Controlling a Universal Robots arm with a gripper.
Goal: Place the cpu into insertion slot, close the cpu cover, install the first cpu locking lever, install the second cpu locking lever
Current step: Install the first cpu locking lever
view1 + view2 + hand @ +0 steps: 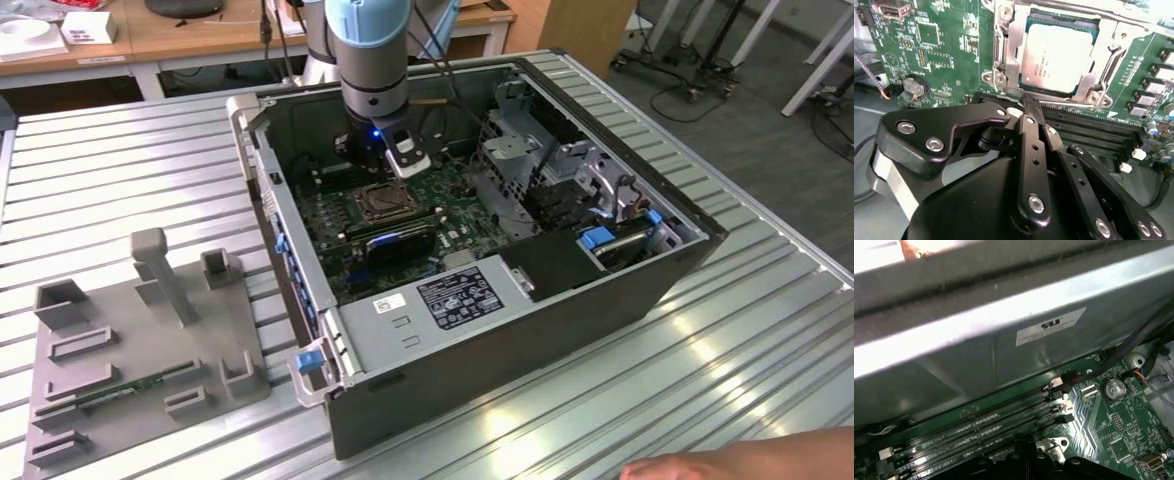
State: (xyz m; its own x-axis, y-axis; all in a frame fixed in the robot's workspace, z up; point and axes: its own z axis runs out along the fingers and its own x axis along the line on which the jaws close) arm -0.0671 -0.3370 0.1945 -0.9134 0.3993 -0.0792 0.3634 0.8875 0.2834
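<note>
The cpu point(1059, 55) sits in the insertion slot point(378, 203) on the green circuit board point(949, 45), inside the open computer case point(534, 330). The cpu cover point(1010, 47) lies flat over it. The cover's frame hides the chip's edges and nearly all of the socket beneath. In view are one chip, one cover and one socket. The second wrist view cuts off the socket's far edge, and it cannot be determined whether the locking levers are latched. The gripper point(1027, 106) stands at the socket's edge, on the side of the memory slots point(1089, 131). Its fingers point(1029, 145) are drawn together at the tips with nothing between them. Whether the tips touch the board cannot be determined, and they hide a short stretch of the nearest slot. There are four long black memory slots, running side by side just beside the socket. One coin cell point(914, 86) sits on the board, well apart from the socket. In the first wrist view, one grey metal box point(954, 355) bearing one white label stands beside the slots. In the exterior view, the arm point(371, 60) covers part of the case's interior. The case rests on a slatted metal table point(120, 170). One grey fixture point(147, 340) lies to the exterior view's left of the case. One hand point(747, 465) shows at the lower edge, cut off by the frame.
</note>
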